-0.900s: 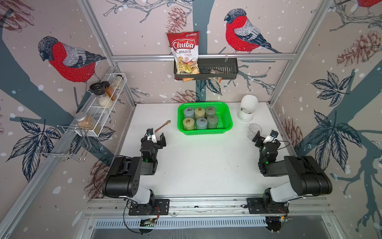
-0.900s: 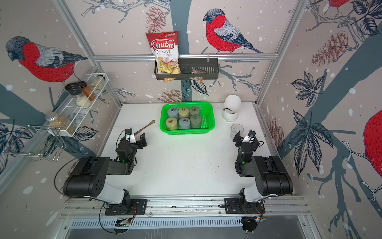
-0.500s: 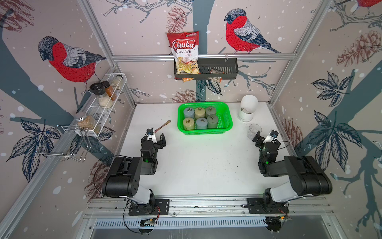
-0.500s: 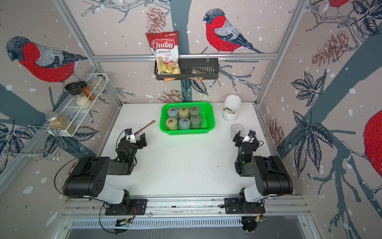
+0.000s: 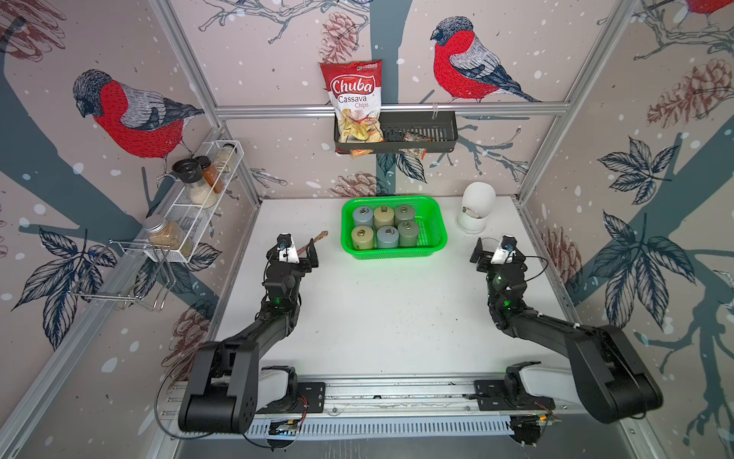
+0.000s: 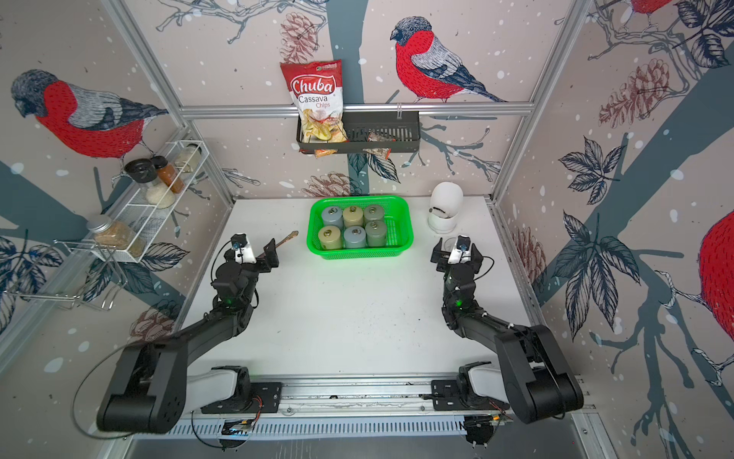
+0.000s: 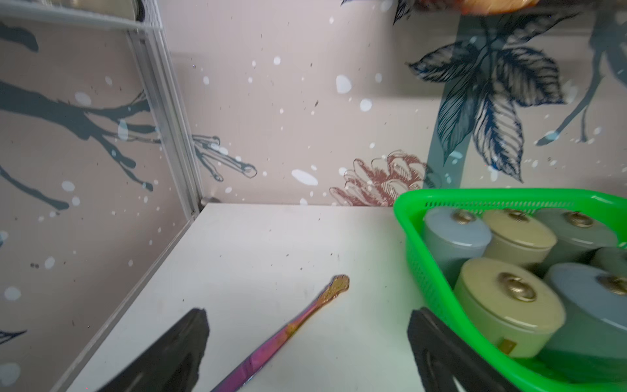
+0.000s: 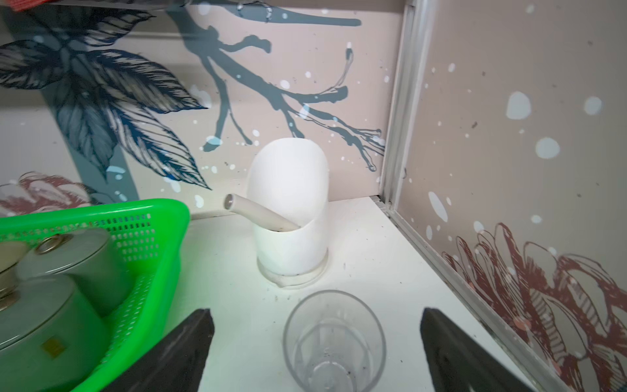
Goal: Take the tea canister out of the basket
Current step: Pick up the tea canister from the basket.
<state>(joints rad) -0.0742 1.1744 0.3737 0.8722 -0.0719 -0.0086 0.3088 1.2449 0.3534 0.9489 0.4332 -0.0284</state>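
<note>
At twelve o'clock, six tea canisters (image 5: 387, 237) sit in the green basket (image 5: 393, 254) — none lifted yet. Our left gripper (image 5: 294, 254) and right gripper (image 5: 496, 254) gape empty; next we must reach one.

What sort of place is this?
Likely a mock kitchen corner built for robot trials: a white wire rack of spice jars, a bright green plastic mesh basket of lidded tea canisters, two black robot arms.

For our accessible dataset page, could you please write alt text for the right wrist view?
The right claw, open, frames an empty clear glass on the white table. Beyond it stands a white holder with a tube; beside, the green basket of lidded canisters.
</note>
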